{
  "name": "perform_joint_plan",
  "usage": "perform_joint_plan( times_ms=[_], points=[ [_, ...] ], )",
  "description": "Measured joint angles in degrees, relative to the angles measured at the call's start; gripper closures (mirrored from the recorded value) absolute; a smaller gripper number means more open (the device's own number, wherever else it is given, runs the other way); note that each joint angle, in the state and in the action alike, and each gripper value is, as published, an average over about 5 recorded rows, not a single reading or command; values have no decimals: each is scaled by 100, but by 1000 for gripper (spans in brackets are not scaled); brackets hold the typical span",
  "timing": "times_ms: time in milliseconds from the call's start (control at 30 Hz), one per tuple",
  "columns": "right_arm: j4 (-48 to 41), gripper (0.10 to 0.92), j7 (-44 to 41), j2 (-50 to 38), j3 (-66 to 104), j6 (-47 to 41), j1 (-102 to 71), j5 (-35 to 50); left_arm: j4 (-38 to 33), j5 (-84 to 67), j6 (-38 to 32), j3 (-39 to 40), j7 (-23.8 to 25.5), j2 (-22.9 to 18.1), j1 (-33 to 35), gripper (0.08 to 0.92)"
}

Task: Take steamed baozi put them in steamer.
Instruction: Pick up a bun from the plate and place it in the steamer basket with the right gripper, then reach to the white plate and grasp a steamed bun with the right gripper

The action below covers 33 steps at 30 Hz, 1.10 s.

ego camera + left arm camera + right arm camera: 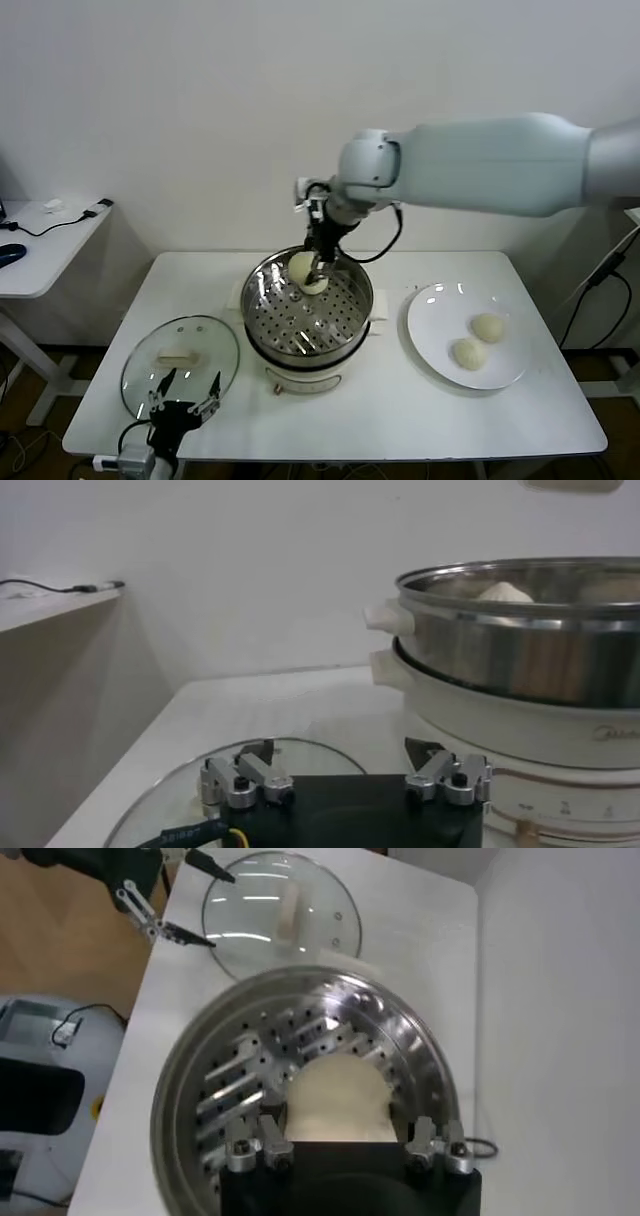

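Item: right gripper (314, 268) clamped on one baozi (338, 1098), over steamer (352, 310) tray, 12 o'clock side. We judge placing step; next: release, retreat. Two baozi on plate (430, 345), 3 o'clock. Left gripper (184, 392) parked, fingers apart, by lid (150, 365).

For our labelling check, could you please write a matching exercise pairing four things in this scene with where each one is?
Things:
1. right gripper
2. left gripper
3. two baozi
4. glass lid

Places:
A. on the white plate
B. flat on the table, left of the steamer
C. open, at the lid's near edge
D. over the steamer tray, shut on a baozi

Pairs: 1-D, 2-C, 3-A, 4-B
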Motion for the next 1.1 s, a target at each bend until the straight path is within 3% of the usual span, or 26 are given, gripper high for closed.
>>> perform_joint_plan(
  times_ms=[667, 933, 1100],
  points=[
    [-1261, 347, 568, 948, 273, -298, -1460, -377, 73, -13, 2, 18, 7, 25, -55, 177],
    [-1299, 219, 466, 909, 299, -274, -1514, -426, 66, -17, 14, 18, 8, 25, -40, 177],
    [-1157, 203, 254, 711, 244, -131, -1299, -483, 26, -18, 15, 17, 10, 24, -14, 177]
  ],
)
